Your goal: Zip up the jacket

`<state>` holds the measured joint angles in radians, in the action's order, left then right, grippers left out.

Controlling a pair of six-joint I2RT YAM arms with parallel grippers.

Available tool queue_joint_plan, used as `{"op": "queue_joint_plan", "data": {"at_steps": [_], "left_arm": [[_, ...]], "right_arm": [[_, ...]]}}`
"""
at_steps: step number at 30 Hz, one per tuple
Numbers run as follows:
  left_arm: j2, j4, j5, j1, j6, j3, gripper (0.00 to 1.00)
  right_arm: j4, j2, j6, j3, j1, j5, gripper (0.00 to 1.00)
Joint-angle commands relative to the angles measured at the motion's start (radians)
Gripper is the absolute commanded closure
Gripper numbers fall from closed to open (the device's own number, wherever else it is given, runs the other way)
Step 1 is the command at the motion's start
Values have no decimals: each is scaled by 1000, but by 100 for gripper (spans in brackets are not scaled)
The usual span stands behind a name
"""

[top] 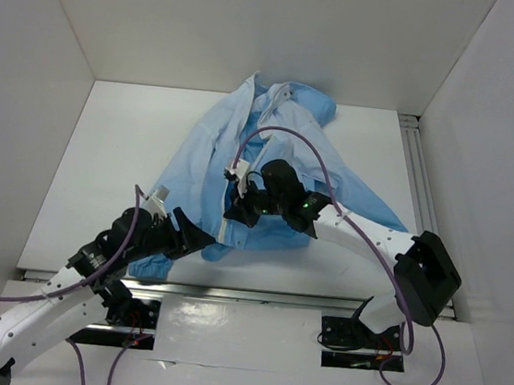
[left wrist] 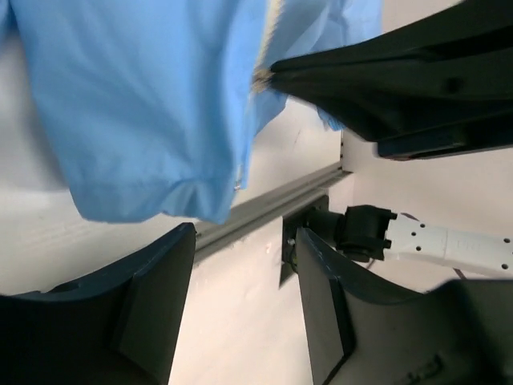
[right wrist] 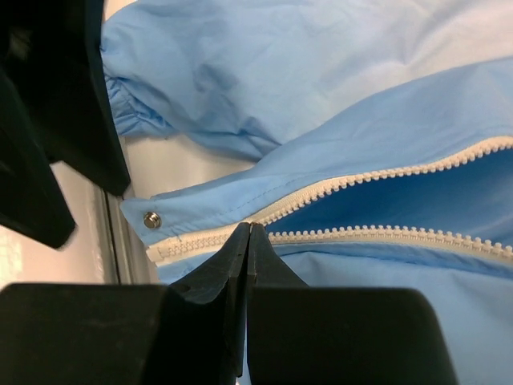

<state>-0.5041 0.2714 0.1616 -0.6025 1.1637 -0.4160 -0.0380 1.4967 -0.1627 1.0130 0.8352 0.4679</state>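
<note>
The light-blue jacket (top: 270, 157) lies spread on the white table, collar at the far side and hem near the front edge. Its white zipper (right wrist: 401, 172) is joined for a short stretch by the hem snap (right wrist: 151, 219) and gapes open beyond that. My right gripper (top: 236, 213) is shut right where the two tooth rows meet (right wrist: 249, 227), pinching the zipper pull, which its fingers mostly hide. My left gripper (top: 198, 239) is open and empty just off the hem corner; in its wrist view its jaws (left wrist: 244, 241) stand apart below the hanging hem (left wrist: 144, 104).
A metal rail (top: 273, 297) runs along the table's front edge, just below the hem, and shows in the left wrist view (left wrist: 272, 204). White walls enclose the table on the left, back and right. The right gripper body (left wrist: 401, 72) sits close above the left gripper.
</note>
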Motion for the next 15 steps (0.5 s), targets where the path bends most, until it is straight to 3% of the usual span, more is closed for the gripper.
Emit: {"op": "queue_joint_plan", "data": {"at_steps": [1, 8, 15], "left_arm": [[7, -101, 81, 4, 195, 75, 35], [-91, -414, 58, -6, 258, 203, 31], [-249, -583, 67, -6, 246, 192, 28]], "right_arm": [[45, 4, 120, 53, -1, -32, 100], [58, 4, 156, 53, -1, -100, 100], [49, -15, 157, 62, -1, -120, 100]]}}
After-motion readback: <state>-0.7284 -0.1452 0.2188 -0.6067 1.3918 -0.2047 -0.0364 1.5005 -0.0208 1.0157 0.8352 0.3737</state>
